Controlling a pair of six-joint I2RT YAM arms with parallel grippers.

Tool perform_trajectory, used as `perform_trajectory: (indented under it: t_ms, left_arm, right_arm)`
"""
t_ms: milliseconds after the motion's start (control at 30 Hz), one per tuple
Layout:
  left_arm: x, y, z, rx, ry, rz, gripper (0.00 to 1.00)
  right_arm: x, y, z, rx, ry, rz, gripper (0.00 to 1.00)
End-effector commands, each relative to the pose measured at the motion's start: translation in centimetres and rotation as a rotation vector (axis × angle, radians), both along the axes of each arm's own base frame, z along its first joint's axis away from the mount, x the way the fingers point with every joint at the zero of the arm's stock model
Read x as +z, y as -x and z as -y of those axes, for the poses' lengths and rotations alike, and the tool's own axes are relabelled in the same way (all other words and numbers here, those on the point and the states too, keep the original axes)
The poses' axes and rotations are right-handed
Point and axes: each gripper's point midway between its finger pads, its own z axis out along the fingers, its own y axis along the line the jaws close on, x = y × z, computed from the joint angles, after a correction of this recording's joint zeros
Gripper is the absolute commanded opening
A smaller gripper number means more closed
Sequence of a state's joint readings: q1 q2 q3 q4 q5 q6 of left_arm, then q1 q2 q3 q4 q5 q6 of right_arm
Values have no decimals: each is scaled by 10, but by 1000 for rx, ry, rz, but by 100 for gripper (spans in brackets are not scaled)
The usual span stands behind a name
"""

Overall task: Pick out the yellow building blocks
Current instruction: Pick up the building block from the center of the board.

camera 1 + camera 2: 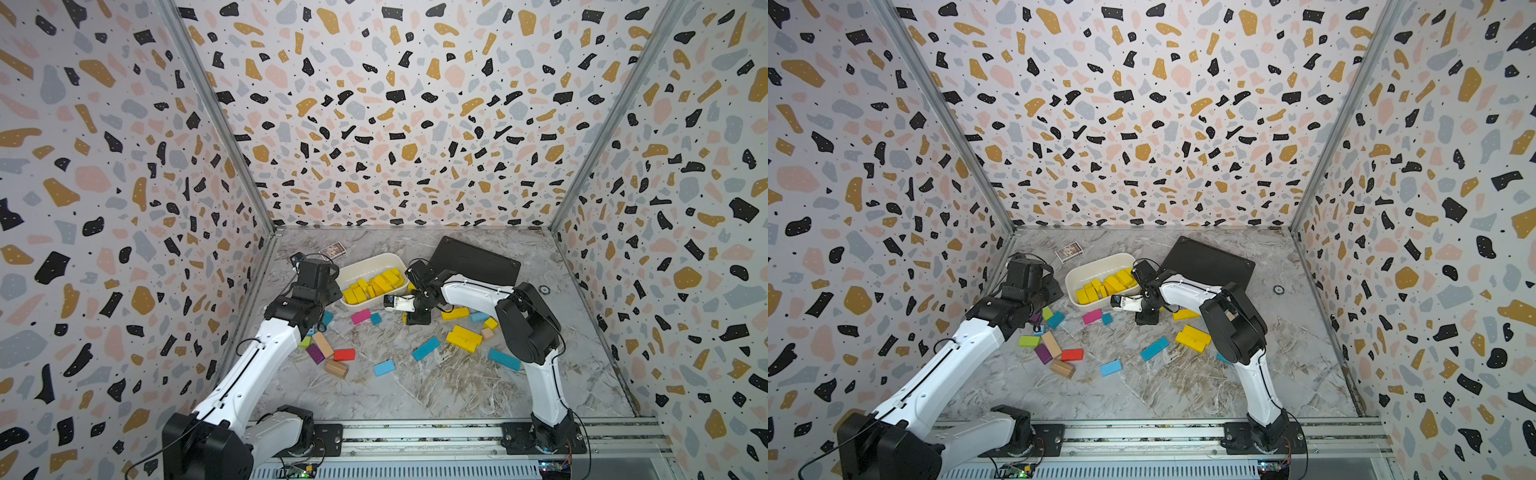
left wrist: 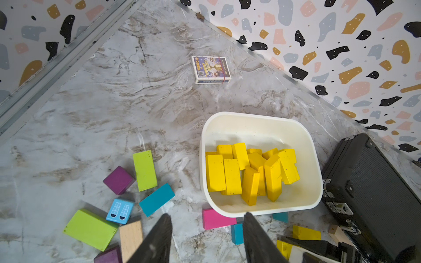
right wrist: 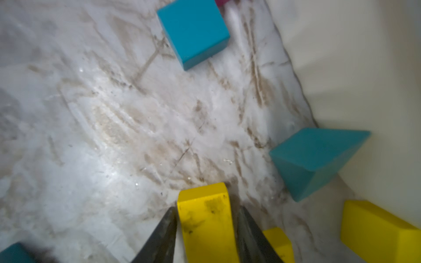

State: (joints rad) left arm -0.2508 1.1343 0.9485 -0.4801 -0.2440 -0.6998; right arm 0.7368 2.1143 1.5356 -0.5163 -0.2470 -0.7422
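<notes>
Table (image 1: 415, 395): marble top; you see on it all the things below, in both top views.
Black case (image 1: 473, 262): it lies flat at the far side, just beside the white bin.
White bin (image 1: 368, 266): it stands between the two arms, open on top.
Left gripper (image 2: 207, 215): it hangs over the table near the bin. The fingers are spread and nothing is between them.
Right gripper (image 3: 206, 208): it is low at the table, just beside the bin wall. Its fingers stand on both sides of one yellow block (image 3: 202, 195). You cannot tell if they already pinch it.
Yellow building blocks (image 1: 376, 284): most lie heaped inside the bin. A few lie loose on the table near the right arm, among them a pair of bars (image 1: 463, 338) close together.
Coloured blocks (image 1: 426, 348): teal, pink, red, green, purple and tan ones, scattered in front of the bin.
Card box (image 2: 210, 69): it lies alone, beyond the bin, near the far wall.
</notes>
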Motion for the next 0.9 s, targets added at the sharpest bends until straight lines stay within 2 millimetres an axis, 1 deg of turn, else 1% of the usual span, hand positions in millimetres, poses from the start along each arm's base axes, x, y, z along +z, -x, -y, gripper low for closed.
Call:
perform_trajectory:
  t_ms: [0,100,167,233,300,333,433,467,567,733,800,867]
  left_arm:
    - [2,2,-4,14,1,10,51]
    - [3,2,-4,15,0,12,51]
    - [3,2,-4,14,3,13,51]
    - [3,2,-3,10,6,13,51]
    - [3,1,1,-13,15,18,52]
    - [3,0,3,-23,22,20,54]
    - [1,-1,7,-34,36,22,55]
    - [-1,-1,6,-30,39,21,55]
    - [-4,-1,5,-15,46,11,55]
    - [-6,2,2,-2,37,0,55]
    - [-7,3,0,3,37,-3,55]
    - [-9,4,0,7,42,-8,55]
  right_arm:
    - [4,-7,-2,-2,7,18,42]
    - [6,-4,-3,4,5,2,31]
    - [11,-2,-4,5,-8,-5,22]
    - [19,-1,-6,1,-28,-6,17]
    - [33,-3,-10,-19,-70,14,14]
    - [40,-4,-12,-29,-94,26,14]
    - [69,-12,-23,-79,-211,75,13]
    - [82,-18,-29,-108,-266,94,13]
    - [108,-38,-44,-214,-401,145,13]
    - [144,-68,-62,-364,-611,183,12]
    - [154,-82,-64,-435,-672,197,12]
    - [156,-99,-63,-516,-697,215,14]
